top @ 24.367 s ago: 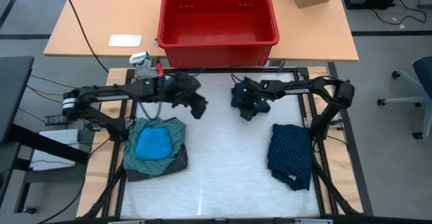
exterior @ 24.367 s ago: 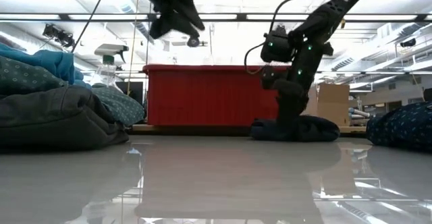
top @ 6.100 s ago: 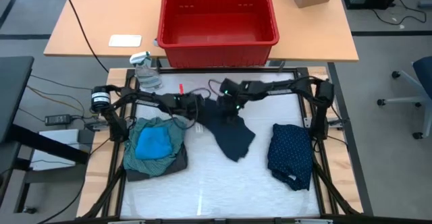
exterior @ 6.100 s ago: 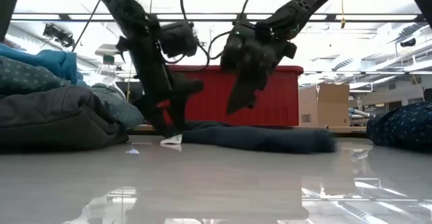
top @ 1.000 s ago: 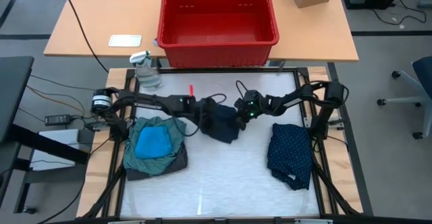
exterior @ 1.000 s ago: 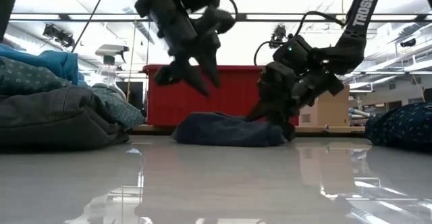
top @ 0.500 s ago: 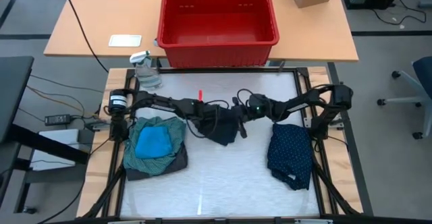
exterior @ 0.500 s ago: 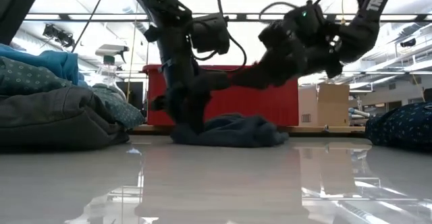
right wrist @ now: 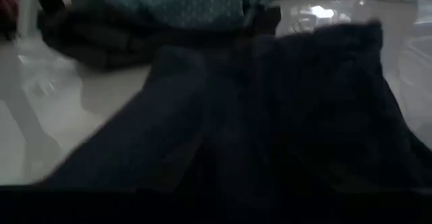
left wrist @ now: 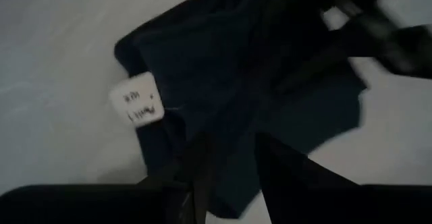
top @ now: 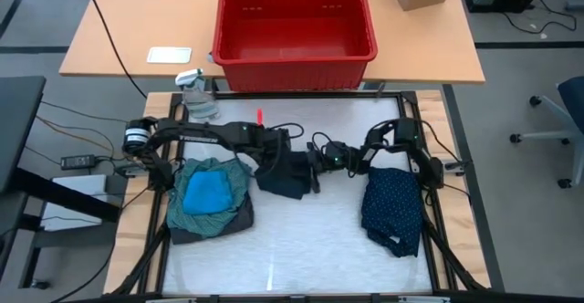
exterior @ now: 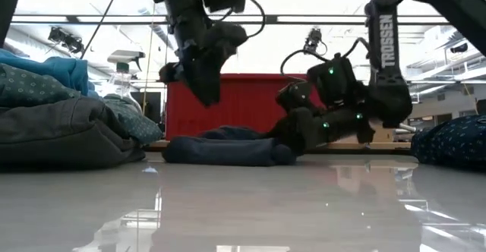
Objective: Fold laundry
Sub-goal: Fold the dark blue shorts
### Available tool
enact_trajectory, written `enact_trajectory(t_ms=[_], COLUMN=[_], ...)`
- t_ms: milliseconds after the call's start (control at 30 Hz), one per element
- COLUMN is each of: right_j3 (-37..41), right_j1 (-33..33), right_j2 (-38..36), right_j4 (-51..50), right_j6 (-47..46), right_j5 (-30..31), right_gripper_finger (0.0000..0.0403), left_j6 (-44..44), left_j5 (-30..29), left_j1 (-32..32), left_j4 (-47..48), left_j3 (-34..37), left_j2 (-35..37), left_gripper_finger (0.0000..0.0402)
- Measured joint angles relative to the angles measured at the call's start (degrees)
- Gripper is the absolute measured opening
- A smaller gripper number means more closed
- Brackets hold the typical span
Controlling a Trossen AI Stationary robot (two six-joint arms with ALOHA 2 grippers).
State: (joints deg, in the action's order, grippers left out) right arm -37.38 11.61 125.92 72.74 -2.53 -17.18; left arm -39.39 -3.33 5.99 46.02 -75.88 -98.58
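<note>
A dark navy garment lies as a low folded bundle on the white table, left of centre; the left wrist view shows its white tag. My left gripper hangs above the bundle's left part, pointing down, open and clear of the cloth. My right gripper lies low and nearly level at the bundle's right end. Dark cloth fills its wrist view, so whether it touches or holds the cloth does not show.
A stack of teal shirt, bright blue piece and dark grey piece lies at the table's left. A navy dotted piece lies at the right. The red bin and a spray bottle stand beyond the far edge. Free room is near the front.
My left gripper dipped onto the garment and has risen clear of it again. My right gripper has sunk to table height at the garment's right end, tipping to nearly level. The garment has flattened from a rounded heap into a lower, longer bundle.
</note>
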Motion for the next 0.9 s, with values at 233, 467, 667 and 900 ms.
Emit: enact_trajectory(t_ms=[233,467,667,900], right_j3=[-0.12,-0.07,0.02,-0.7], right_j1=[-0.03,-1.49,-4.42,-6.12], right_j2=[-1.84,-11.05,-13.48,-7.46], right_j4=[3.94,0.07,-9.24,-9.71], right_j6=[-7.18,-4.47,0.06,2.14], right_j5=[-2.79,-0.96,3.05,1.26], right_gripper_finger=[0.0175,0.0175,0.0175,0.0175], left_j6=[5.13,14.95,24.17,25.49], left_j5=[-7.88,-11.56,-5.99,-2.96], left_j1=[-0.28,1.84,6.63,9.53], left_j4=[-1.84,-7.09,-10.09,-6.94], left_j3=[0.64,0.61,0.37,-0.93], left_j2=[-2.02,-8.86,-14.58,-12.74], left_gripper_finger=[0.0116,0.0116,0.0116,0.0116])
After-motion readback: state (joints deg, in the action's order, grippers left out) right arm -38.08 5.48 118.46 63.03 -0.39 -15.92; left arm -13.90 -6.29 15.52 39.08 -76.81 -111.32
